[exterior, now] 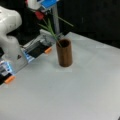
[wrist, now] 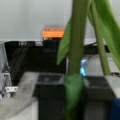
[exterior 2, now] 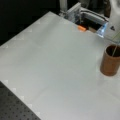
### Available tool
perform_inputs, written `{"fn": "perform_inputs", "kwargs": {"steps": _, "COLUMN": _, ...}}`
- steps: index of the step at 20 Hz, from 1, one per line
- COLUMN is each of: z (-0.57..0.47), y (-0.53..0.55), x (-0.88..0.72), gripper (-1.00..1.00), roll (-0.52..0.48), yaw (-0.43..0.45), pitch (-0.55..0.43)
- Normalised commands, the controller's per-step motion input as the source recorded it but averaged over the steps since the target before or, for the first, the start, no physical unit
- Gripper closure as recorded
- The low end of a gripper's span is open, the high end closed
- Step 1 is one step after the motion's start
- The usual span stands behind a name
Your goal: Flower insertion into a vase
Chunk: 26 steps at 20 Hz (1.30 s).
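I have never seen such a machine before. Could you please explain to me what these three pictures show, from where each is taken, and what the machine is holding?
This is a robot arm, white, standing beside a pale grey table. Two pictures come from cameras off the arm, looking down at the table from different sides. The third comes from a camera on the arm's wrist, so it looks along the hand.

On the table stands a dark-brown vase, an upright cylinder with a round mouth; both front views show it.

At a front view's top, the hand holds a flower with a red bloom and green leaves. Its stem slants down, and its lower end is in the air above the vase. In the wrist view the green stem fills the picture, close to the camera.
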Motion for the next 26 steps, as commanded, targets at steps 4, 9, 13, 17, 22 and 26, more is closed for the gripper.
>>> {"fn": "perform_inputs", "kwargs": {"steps": 4, "z": -0.14, "y": -0.04, "x": -0.21, "gripper": 1.00, "roll": 0.189, "yaw": -0.160, "pitch": 0.136}}
{"fn": "perform_inputs", "kwargs": {"steps": 9, "z": -0.09, "y": 0.08, "x": -0.15, "gripper": 1.00, "roll": 0.171, "yaw": -0.144, "pitch": 0.136}}
{"fn": "perform_inputs", "kwargs": {"steps": 13, "z": 0.03, "y": 0.13, "x": -0.09, "gripper": 1.00, "roll": 0.144, "yaw": -0.138, "pitch": 0.401}}
{"fn": "perform_inputs", "kwargs": {"steps": 17, "z": 0.12, "y": 0.05, "x": 0.09, "gripper": 1.00, "roll": 0.109, "yaw": -0.103, "pitch": 0.572}}
{"fn": "perform_inputs", "kwargs": {"steps": 22, "z": 0.14, "y": 0.02, "x": 0.33, "gripper": 1.00, "roll": 0.088, "yaw": -0.052, "pitch": 0.596}}
{"fn": "perform_inputs", "kwargs": {"steps": 26, "z": 0.11, "y": 0.09, "x": 0.40, "gripper": 1.00, "roll": 0.024, "yaw": -0.018, "pitch": 0.573}}
